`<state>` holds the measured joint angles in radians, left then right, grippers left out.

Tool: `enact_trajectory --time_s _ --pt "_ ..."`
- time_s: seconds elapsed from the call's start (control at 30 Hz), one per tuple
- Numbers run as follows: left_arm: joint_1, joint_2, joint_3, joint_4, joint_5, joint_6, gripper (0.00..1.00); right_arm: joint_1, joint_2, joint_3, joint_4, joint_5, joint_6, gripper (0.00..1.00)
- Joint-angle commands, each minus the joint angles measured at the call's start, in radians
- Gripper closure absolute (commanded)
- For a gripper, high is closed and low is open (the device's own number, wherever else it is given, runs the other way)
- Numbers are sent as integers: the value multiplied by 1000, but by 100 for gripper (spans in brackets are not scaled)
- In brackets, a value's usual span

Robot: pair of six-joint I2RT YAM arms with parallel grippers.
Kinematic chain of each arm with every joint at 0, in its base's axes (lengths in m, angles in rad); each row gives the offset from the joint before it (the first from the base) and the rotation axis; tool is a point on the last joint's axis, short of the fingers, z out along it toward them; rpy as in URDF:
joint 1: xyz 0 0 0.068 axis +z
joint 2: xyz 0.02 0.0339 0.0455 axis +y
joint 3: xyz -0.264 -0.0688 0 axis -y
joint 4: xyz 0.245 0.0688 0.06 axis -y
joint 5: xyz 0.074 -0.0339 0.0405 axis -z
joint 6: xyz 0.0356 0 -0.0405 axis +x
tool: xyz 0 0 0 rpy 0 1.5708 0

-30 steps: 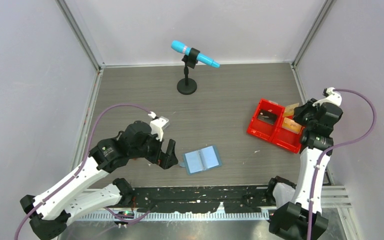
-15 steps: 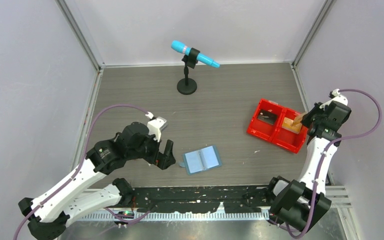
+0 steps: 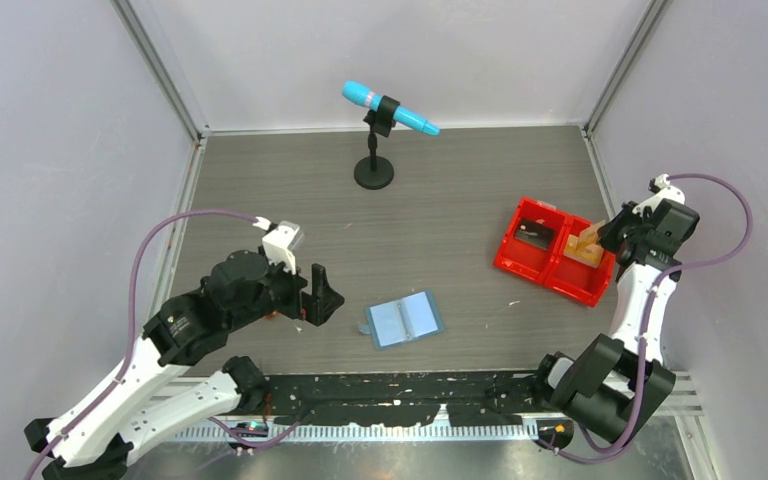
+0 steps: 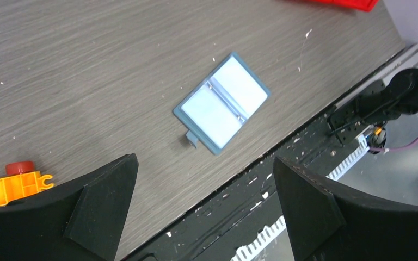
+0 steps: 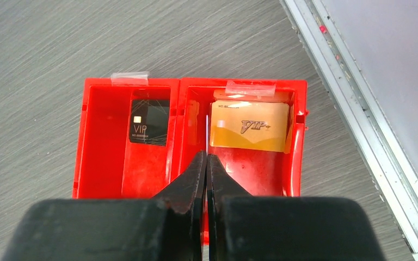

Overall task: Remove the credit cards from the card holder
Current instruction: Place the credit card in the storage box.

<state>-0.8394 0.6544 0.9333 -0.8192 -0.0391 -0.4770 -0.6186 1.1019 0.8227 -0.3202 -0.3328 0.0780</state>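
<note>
The card holder point(image 3: 405, 320) point(image 4: 221, 101) lies open and flat on the table, its pale blue pockets facing up, with no card showing in it. My left gripper point(image 3: 322, 297) point(image 4: 204, 163) is open and empty, a short way left of the card holder. My right gripper point(image 3: 602, 237) point(image 5: 206, 155) hangs over the red bin point(image 3: 520, 262) point(image 5: 103, 179), shut on a thin credit card point(image 3: 587, 239) point(image 5: 205, 133) that shows edge-on in the right wrist view. A gold credit card point(image 5: 249, 126) lies in the bin's right compartment. A black one point(image 5: 149, 122) lies in the left compartment.
A blue microphone on a black stand point(image 3: 373, 170) is at the back centre. A chunky orange piece point(image 4: 11, 186) with a red knob lies under my left finger. A black rail point(image 4: 305, 141) runs along the near edge. The bin sits close to the right wall.
My left gripper has risen a little, away from the card holder. My right wrist has turned and shifted, and its card now stands tilted over the bin's right compartment.
</note>
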Motion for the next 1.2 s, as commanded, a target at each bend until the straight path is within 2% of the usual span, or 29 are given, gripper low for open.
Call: enact_trajectory --time_s 0.0,0.47,0.97,1.17 --pt "-3 -7 -3 86 -75 -28 1 -6 59 33 34 -31 -29 95" --pt "-3 85 -1 117 -90 16 1 -7 184 59 34 -71 -53 95" --pt "-3 142 21 140 -86 6 1 -7 280 63 136 -106 -61 95" --pt "-3 173 39 153 -77 -5 1 -8 300 73 144 -79 -68 90"
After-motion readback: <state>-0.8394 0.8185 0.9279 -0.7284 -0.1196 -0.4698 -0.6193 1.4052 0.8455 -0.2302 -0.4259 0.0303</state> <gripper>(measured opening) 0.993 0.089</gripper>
